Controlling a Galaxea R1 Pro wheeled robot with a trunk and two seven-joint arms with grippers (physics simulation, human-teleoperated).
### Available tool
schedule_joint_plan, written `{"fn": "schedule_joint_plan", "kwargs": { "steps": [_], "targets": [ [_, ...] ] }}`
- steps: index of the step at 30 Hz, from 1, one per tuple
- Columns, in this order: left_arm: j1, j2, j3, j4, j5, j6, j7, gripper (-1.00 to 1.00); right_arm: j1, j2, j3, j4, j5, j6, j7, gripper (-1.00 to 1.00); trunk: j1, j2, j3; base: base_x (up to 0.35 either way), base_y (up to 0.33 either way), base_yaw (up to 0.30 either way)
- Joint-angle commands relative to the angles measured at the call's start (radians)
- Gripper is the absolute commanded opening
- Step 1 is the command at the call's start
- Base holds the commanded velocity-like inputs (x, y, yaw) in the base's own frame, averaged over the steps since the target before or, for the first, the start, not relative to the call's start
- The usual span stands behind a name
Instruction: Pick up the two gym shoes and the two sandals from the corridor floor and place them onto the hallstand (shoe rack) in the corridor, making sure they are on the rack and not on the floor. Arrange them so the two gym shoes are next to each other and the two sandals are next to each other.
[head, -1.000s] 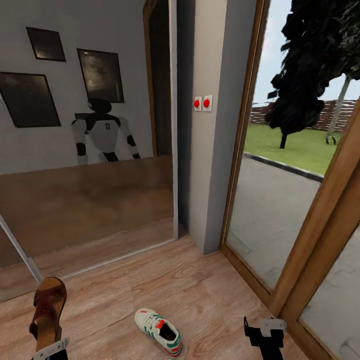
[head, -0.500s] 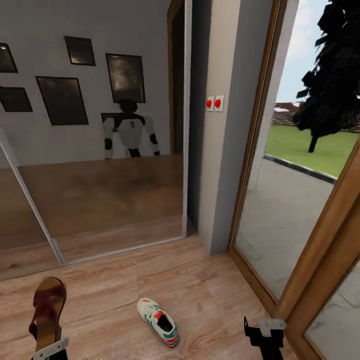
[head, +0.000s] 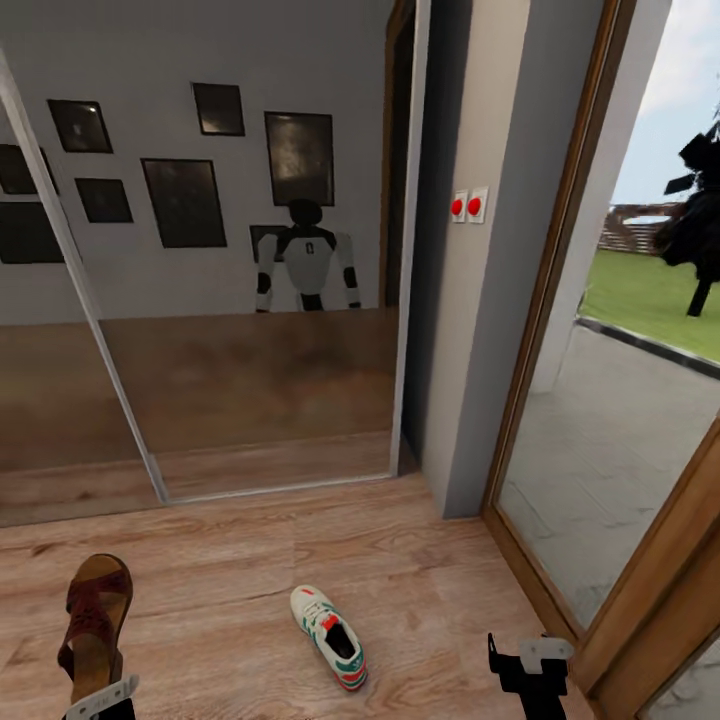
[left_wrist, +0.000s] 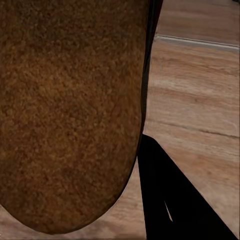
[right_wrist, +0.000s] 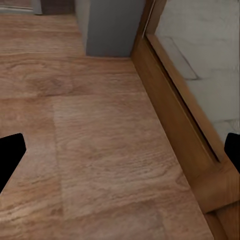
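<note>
The corridor floor is light brown wood-grain planking, running up to a mirrored sliding panel and a grey wall corner, with a wooden door frame along its right side; one gym shoe lies flat on the planks, heel toward the robot; a brown sandal shows at lower left, seemingly raised off the floor rather than lying on it.

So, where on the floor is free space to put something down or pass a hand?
Bare floor lies between the sandal and the gym shoe, and again from the shoe to the wooden door frame. Near the left gripper it is crowded by the sandal.
</note>
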Motion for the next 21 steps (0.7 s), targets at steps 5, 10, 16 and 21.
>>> {"fn": "schedule_joint_plan", "kwargs": {
  "steps": [5, 10, 16, 21],
  "targets": [
    [-0.001, 0.0, 0.004, 0.001, 0.005, -0.002, -0.009, -1.0, 0.0, 0.0, 0.009, 0.001, 0.001, -0.001, -0.008, 1.0, 0.0, 0.0, -0.001, 0.0, -0.002, 0.278],
    [-0.001, 0.0, 0.004, 0.001, 0.005, -0.003, -0.009, -1.0, 0.0, 0.0, 0.008, 0.001, 0.001, -0.001, -0.008, 1.0, 0.0, 0.0, -0.001, 0.0, 0.0, 0.278],
    [-0.001, 0.0, 0.004, 0.001, 0.005, -0.002, -0.009, -1.0, 0.0, 0.0, 0.009, 0.0, 0.001, -0.001, -0.008, 1.0, 0.0, 0.0, -0.001, 0.0, -0.127, 0.278],
    [-0.001, 0.0, 0.004, 0.001, 0.005, -0.002, -0.01, -1.0, 0.0, 0.0, 0.009, 0.0, 0.001, -0.001, -0.008, 1.0, 0.0, 0.0, -0.001, 0.0, -0.255, 0.278]
  ]
}}
